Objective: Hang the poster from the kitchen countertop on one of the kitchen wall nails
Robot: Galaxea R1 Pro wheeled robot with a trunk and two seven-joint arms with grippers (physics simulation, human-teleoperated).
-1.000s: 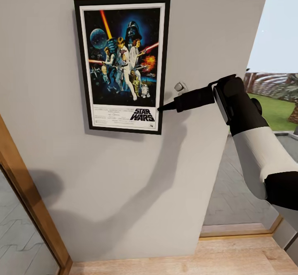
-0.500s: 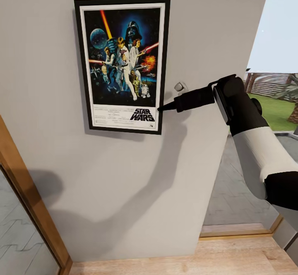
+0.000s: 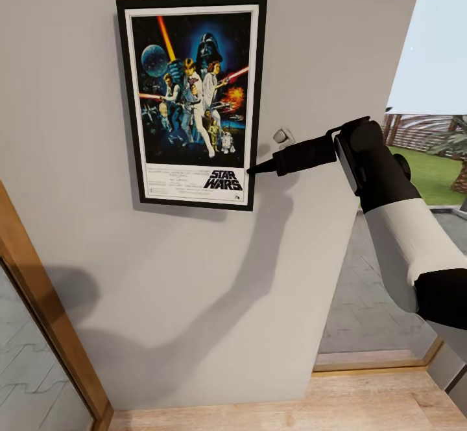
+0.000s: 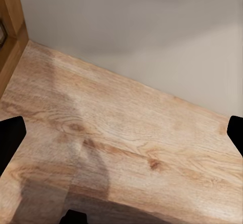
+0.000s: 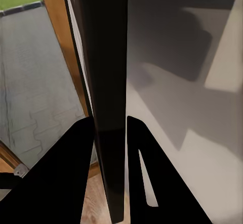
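**Poster held flat on the wall by the right gripper**

The only writing that could be read was the black "STAR WARS" lettering in the white strip at the bottom of the poster (image 3: 192,99); the small credit lines beside it were too fine to read. The poster stood upright against the pale grey wall (image 3: 214,301), its long axis vertical and the lettering at the lower end, so the artwork was the right way up. It was a little tilted, the lower edge sloping slightly down to the right.

The right gripper (image 3: 254,168) reached from the right side and met the poster at its lower right corner. In the right wrist view the two dark fingers (image 5: 66,178) were clenched on the thin black frame edge (image 5: 107,97), which ran between them.

The left gripper (image 4: 121,138) pointed down at the wooden floor (image 4: 126,133), its fingertips spread wide apart with nothing between them.

Compared with the pictures before, nothing had changed: poster, arm and camera kept the same place.
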